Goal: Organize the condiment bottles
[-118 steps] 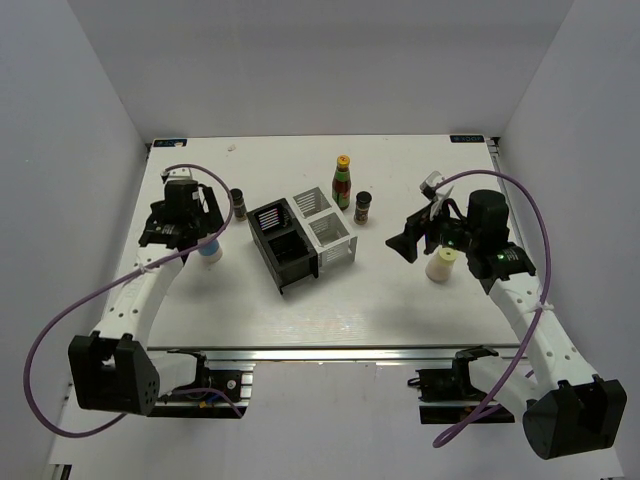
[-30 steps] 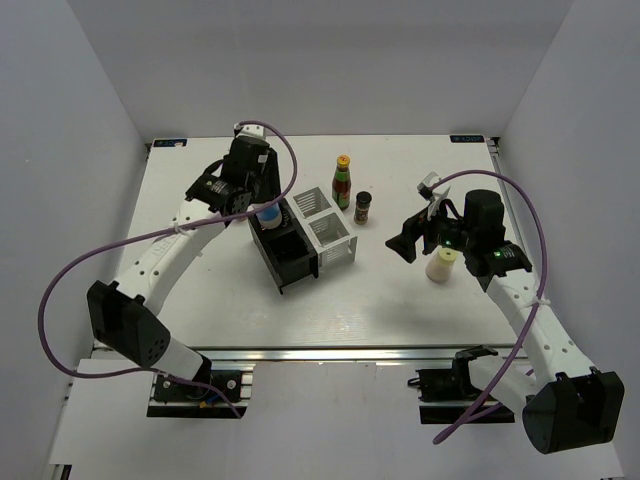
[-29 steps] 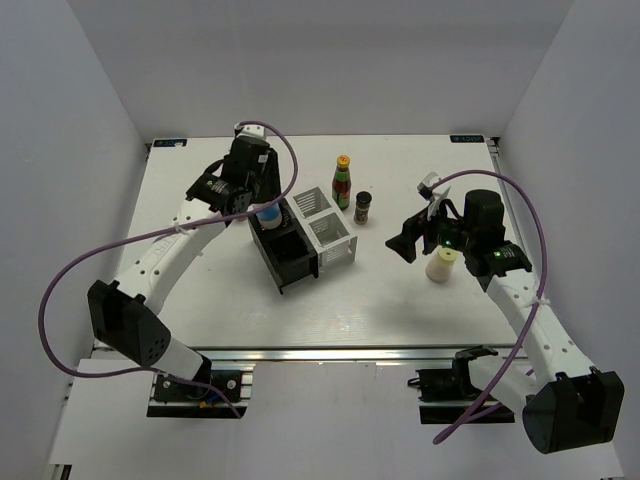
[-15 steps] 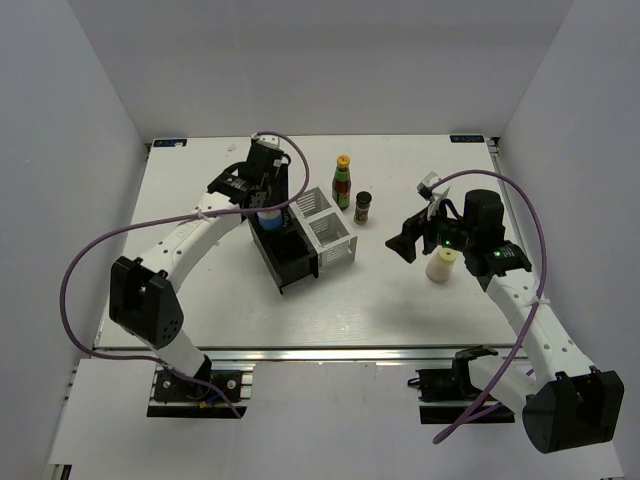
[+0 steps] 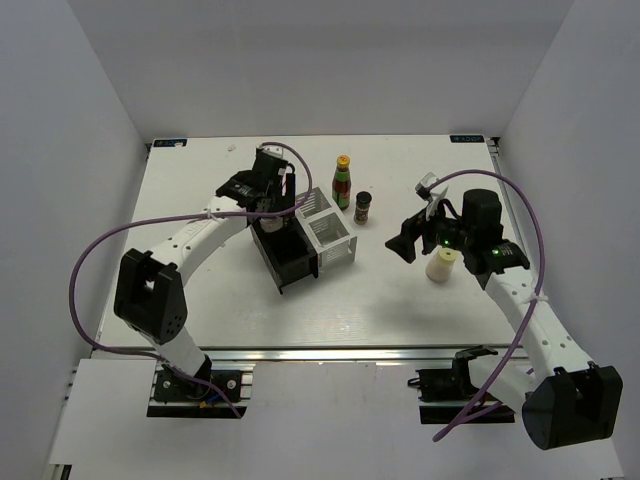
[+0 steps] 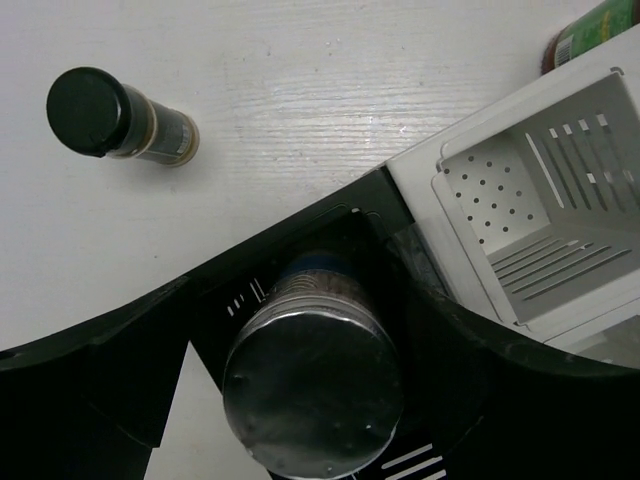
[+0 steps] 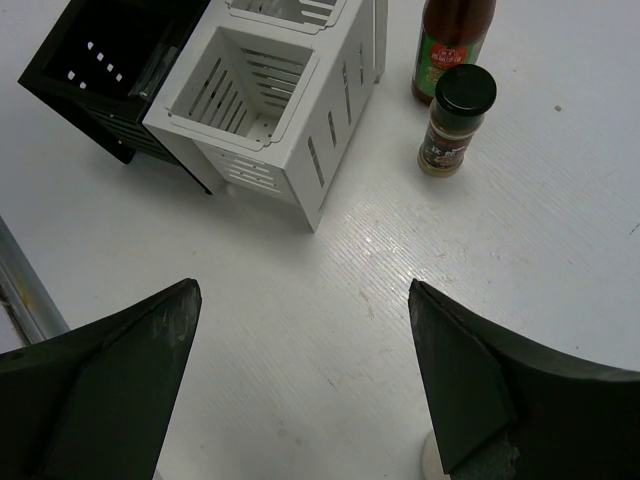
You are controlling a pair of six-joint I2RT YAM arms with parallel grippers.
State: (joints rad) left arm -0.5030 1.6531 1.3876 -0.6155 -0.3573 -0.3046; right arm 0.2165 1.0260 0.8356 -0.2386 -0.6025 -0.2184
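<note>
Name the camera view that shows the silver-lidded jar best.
Left wrist: the silver-lidded jar sits close-up inside the rack's black compartment. Top external shows it partly, below the left gripper. Right wrist shows no silver-lidded jar.

From above, my left gripper [image 5: 271, 205] partly covers the silver-lidded jar [image 6: 312, 385] in the black compartment of the rack [image 5: 292, 268], and my arm hides the black-lidded spice jar [image 6: 120, 115] toward the far edge of the worktop [image 5: 400, 300]. My left wrist view shows the jar's lid and its side down to the blue far end. In my right wrist view the sauce bottle [image 7: 455, 40] loses its cap to the top edge, and the cream squat bottle [image 5: 441, 266] is a pale sliver beside my finger.
</note>
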